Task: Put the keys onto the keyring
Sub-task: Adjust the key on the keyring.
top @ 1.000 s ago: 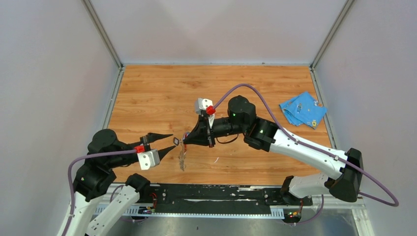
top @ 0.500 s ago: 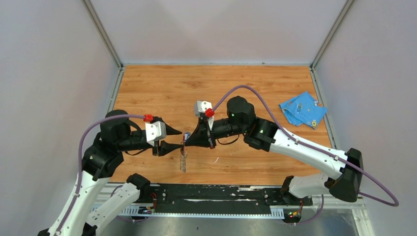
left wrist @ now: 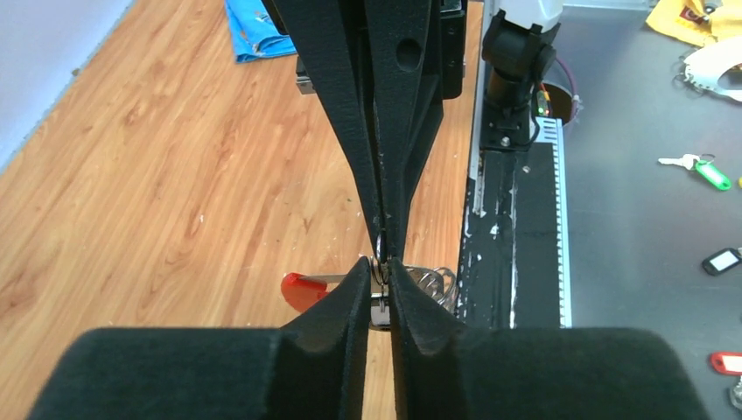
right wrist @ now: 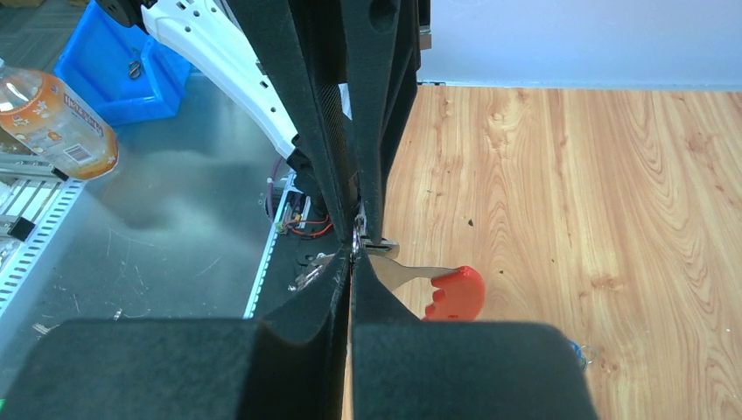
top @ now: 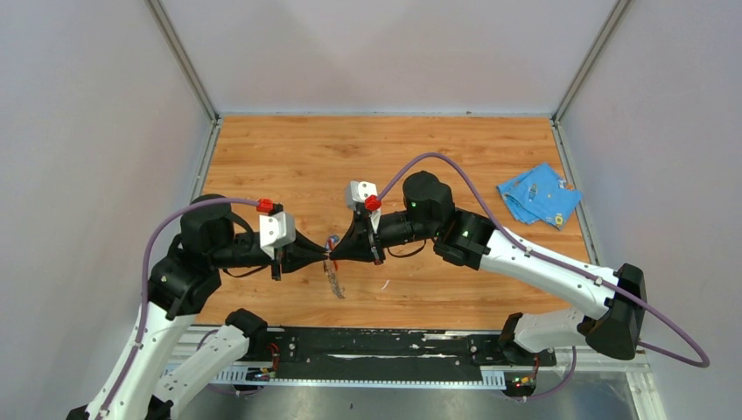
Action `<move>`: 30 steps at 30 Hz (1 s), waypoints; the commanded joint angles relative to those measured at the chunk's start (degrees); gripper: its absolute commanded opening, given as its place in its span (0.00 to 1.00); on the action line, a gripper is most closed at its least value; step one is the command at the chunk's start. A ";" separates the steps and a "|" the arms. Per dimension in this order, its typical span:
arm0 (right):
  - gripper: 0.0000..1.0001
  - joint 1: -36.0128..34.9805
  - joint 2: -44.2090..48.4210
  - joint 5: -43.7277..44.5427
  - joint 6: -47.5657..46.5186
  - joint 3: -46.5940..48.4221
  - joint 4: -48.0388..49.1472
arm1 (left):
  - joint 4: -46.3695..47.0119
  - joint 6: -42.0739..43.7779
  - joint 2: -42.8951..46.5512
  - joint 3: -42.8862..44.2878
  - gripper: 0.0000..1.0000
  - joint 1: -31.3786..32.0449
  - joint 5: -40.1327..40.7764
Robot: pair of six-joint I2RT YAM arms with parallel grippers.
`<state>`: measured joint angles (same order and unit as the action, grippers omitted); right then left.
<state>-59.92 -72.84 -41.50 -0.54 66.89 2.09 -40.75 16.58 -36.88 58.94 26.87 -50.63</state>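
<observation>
Just below the middle of the top view the two arms meet tip to tip over the wooden table: the left gripper reaches in from the left of the frame, the right gripper from the right. The right gripper is clamped tight on the keyring at its metal end, and the strap hangs from the tips, slanting towards the lower right, off the boards. In the right wrist view the strap juts out to the right of the closed fingers, silvery grey first, red at its far end. In the left wrist view the left fingers stand close together with only a thin slit between them and a bit of metal showing in it; I cannot tell whether they grip it. The keys are too small to pick out among the fingertips. A blue cloth lies crumpled near the right edge of the table, well apart from both grippers
</observation>
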 commanded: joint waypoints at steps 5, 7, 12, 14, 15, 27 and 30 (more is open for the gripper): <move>0.00 0.60 0.45 -1.53 -0.44 1.89 0.90 | -0.36 -0.45 0.48 0.16 0.00 0.29 1.12; 0.00 0.60 0.11 -1.72 -0.43 2.25 0.67 | -0.30 -1.18 -0.07 0.34 0.00 0.24 2.21; 0.02 0.59 -1.03 -1.62 -2.53 5.42 -4.76 | -0.33 -0.68 -0.31 0.41 0.00 0.29 3.06; 0.01 0.61 -1.31 -1.74 -3.12 6.30 -5.94 | -0.30 -0.92 -0.39 0.48 0.00 0.29 3.60; 0.00 0.60 -1.46 -1.87 -3.20 6.54 -6.30 | -0.32 -1.28 -0.51 0.48 0.00 0.29 3.64; 0.23 0.64 -3.29 -0.94 -9.71 13.45 -17.99 | -0.96 -0.31 -0.68 0.64 0.00 0.29 3.78; 0.28 0.68 -5.65 -0.77 -12.85 17.77 -24.48 | -1.99 0.18 -1.02 0.59 0.00 0.29 2.74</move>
<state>-59.61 -76.07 -41.60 -7.97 78.94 -12.71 -41.28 15.88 -37.41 58.94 26.87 -47.55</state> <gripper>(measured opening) 0.246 0.007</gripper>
